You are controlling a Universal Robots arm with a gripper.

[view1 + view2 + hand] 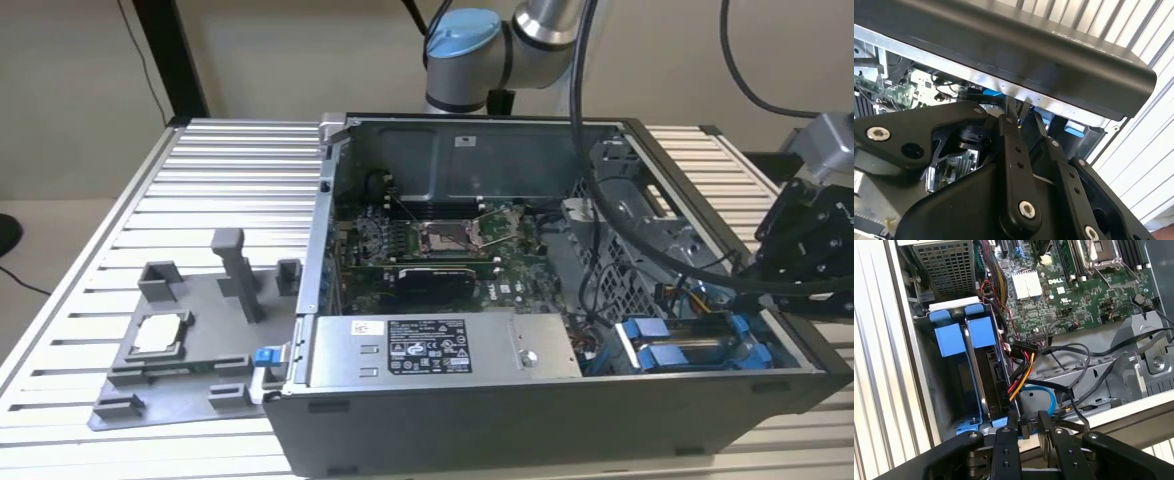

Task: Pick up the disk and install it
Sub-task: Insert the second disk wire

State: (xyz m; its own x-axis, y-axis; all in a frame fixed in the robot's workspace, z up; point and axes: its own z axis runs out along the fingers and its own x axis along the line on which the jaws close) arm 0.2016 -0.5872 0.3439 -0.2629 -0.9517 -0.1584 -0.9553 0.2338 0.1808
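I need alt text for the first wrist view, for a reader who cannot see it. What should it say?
Inside an open computer case, the disk, in its blue carrier, sits in the drive bay beside a bundle of cables. The black gripper hangs at the case edge, and a green motherboard lies beyond.

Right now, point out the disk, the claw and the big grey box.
disk (971, 332): first wrist view, blue carrier tab.
claw (1028, 421): first wrist view, between fingertips.
big grey box (441, 347): exterior view, labelled top.

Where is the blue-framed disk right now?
The disk sits inside the computer case, in the drive bay at the exterior view's lower right, beside the big grey box. The gripper hangs at the case edge next to that bay.
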